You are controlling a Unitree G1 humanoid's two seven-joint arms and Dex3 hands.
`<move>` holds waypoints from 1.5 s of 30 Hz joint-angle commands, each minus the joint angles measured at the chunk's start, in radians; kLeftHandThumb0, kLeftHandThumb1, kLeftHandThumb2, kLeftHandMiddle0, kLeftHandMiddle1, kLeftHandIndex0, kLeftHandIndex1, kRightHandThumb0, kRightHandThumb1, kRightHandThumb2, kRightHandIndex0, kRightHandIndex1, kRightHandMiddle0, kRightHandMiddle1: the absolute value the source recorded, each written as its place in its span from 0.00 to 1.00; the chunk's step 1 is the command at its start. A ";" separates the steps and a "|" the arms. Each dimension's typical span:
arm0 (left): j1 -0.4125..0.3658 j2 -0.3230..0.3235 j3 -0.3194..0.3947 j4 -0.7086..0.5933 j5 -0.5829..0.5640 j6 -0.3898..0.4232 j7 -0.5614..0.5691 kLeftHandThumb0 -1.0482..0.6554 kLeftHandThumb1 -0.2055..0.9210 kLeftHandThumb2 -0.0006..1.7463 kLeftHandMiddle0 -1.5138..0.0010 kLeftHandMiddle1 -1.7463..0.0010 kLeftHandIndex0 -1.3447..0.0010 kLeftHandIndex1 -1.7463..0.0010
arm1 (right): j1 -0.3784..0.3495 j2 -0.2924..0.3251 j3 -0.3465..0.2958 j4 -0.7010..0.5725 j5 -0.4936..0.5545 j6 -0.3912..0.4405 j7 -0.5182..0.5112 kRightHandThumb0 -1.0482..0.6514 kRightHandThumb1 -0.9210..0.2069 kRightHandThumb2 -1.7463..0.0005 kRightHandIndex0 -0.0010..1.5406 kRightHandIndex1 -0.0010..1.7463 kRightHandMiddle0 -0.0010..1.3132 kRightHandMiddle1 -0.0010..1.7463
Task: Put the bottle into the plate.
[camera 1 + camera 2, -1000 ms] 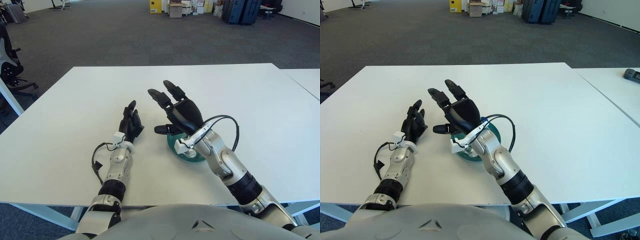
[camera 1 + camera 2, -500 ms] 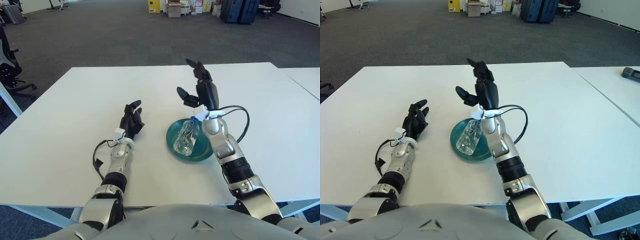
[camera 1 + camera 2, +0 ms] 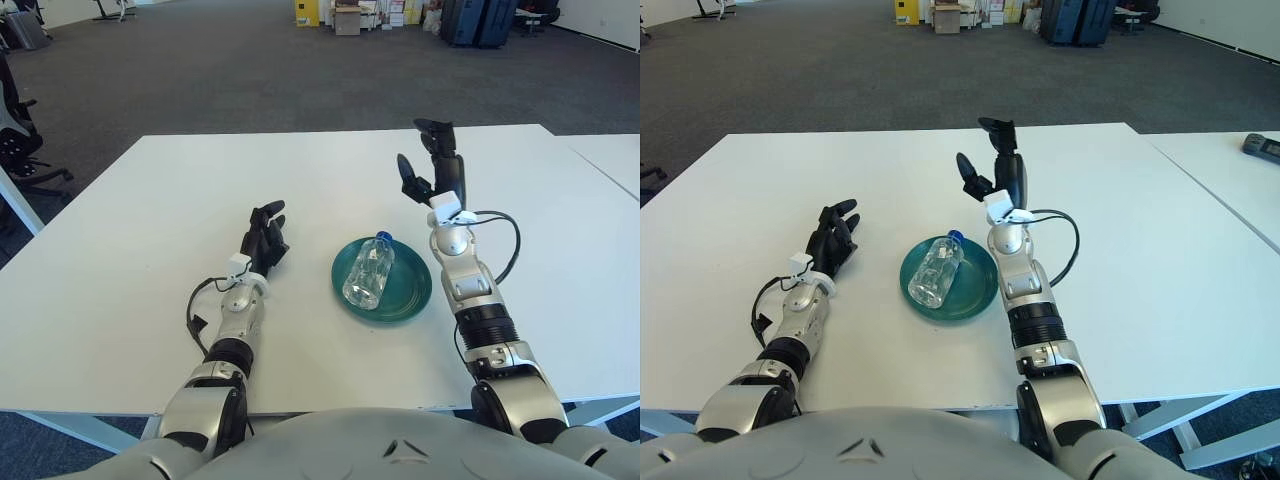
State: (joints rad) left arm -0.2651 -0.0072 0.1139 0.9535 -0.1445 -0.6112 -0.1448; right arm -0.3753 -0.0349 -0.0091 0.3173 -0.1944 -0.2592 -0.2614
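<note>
- bottle (image 3: 369, 275): one, clear plastic with a blue cap, lying on its side inside the plate, cap pointing away from the robot
- plate (image 3: 412, 295): one, round, teal, on the white table (image 3: 140, 250), between the two arms
- right hand (image 3: 437, 170): one, raised above the table beyond the plate's far right edge, fingers spread, grasping nothing, apart from the bottle
- left hand (image 3: 264, 238): one, shown left of the plate, fingers loosely extended, grasping nothing

A white table (image 3: 150, 200) stands on dark grey carpet (image 3: 200, 70), with an office chair (image 3: 20, 130) at left and stacked boxes (image 3: 350, 15) far behind.
</note>
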 commanded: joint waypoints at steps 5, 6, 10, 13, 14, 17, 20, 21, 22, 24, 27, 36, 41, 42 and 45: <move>0.047 0.005 0.009 0.058 0.016 0.033 -0.002 0.13 1.00 0.57 0.86 0.70 1.00 0.35 | -0.025 -0.016 -0.084 0.084 0.144 -0.058 0.077 0.27 0.00 0.57 0.23 0.17 0.00 0.56; 0.045 0.005 0.009 0.058 0.017 0.034 0.000 0.14 1.00 0.57 0.85 0.70 1.00 0.35 | -0.017 -0.022 -0.097 0.105 0.160 -0.074 0.088 0.27 0.00 0.56 0.22 0.17 0.00 0.55; 0.043 0.008 0.012 0.057 0.020 0.035 0.002 0.14 1.00 0.57 0.85 0.71 0.99 0.34 | -0.008 -0.032 -0.128 0.182 0.196 -0.128 0.115 0.26 0.00 0.55 0.22 0.17 0.00 0.53; 0.042 0.011 0.012 0.055 0.024 0.035 0.005 0.14 1.00 0.57 0.84 0.71 0.99 0.34 | -0.015 -0.037 -0.150 0.257 0.220 -0.166 0.136 0.26 0.00 0.54 0.22 0.17 0.00 0.52; 0.042 0.012 0.012 0.055 0.025 0.036 0.006 0.14 1.00 0.57 0.84 0.71 0.99 0.34 | -0.020 -0.039 -0.156 0.282 0.227 -0.176 0.141 0.26 0.00 0.54 0.22 0.17 0.00 0.52; 0.041 0.014 0.013 0.054 0.028 0.036 0.008 0.14 1.00 0.57 0.84 0.71 1.00 0.35 | -0.034 -0.041 -0.167 0.340 0.239 -0.202 0.153 0.25 0.00 0.54 0.22 0.17 0.00 0.51; 0.040 0.017 0.015 0.055 0.029 0.035 0.008 0.14 1.00 0.57 0.84 0.71 1.00 0.35 | -0.045 -0.041 -0.174 0.414 0.241 -0.224 0.160 0.24 0.00 0.54 0.22 0.17 0.00 0.51; 0.040 0.017 0.015 0.055 0.029 0.034 0.008 0.14 1.00 0.56 0.84 0.71 1.00 0.36 | -0.048 -0.042 -0.176 0.431 0.241 -0.230 0.161 0.23 0.00 0.54 0.22 0.17 0.00 0.51; 0.038 0.018 0.016 0.056 0.029 0.033 0.009 0.14 1.00 0.56 0.84 0.72 1.00 0.36 | -0.050 -0.042 -0.174 0.455 0.236 -0.238 0.160 0.23 0.00 0.54 0.22 0.17 0.00 0.51; 0.034 0.019 0.018 0.058 0.031 0.032 0.012 0.14 1.00 0.56 0.84 0.72 1.00 0.36 | -0.054 -0.043 -0.168 0.505 0.224 -0.251 0.156 0.22 0.00 0.54 0.21 0.17 0.00 0.51; 0.025 0.021 0.021 0.062 0.035 0.026 0.019 0.13 1.00 0.56 0.83 0.72 1.00 0.36 | -0.058 -0.050 -0.160 0.581 0.211 -0.259 0.162 0.21 0.00 0.53 0.21 0.17 0.00 0.51; 0.006 0.028 0.029 0.068 0.042 0.025 0.027 0.13 1.00 0.56 0.81 0.72 0.98 0.35 | -0.058 -0.064 -0.149 0.707 0.213 -0.247 0.212 0.22 0.00 0.51 0.17 0.14 0.00 0.46; -0.001 0.031 0.033 0.064 0.041 0.029 0.029 0.13 1.00 0.56 0.80 0.72 0.97 0.36 | -0.059 -0.069 -0.152 0.764 0.222 -0.227 0.249 0.22 0.00 0.50 0.16 0.13 0.00 0.44; -0.002 0.031 0.034 0.063 0.040 0.029 0.029 0.13 1.00 0.56 0.79 0.72 0.97 0.36 | -0.059 -0.069 -0.153 0.773 0.224 -0.226 0.256 0.22 0.00 0.50 0.16 0.12 0.00 0.43; -0.005 0.032 0.035 0.060 0.040 0.028 0.029 0.14 1.00 0.56 0.78 0.72 0.97 0.36 | -0.055 -0.071 -0.152 0.798 0.222 -0.227 0.272 0.22 0.00 0.50 0.16 0.11 0.00 0.42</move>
State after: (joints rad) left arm -0.2971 0.0113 0.1400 0.9825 -0.1095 -0.6154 -0.1279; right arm -0.4337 -0.1044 -0.1608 1.0719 0.0230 -0.5078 -0.0052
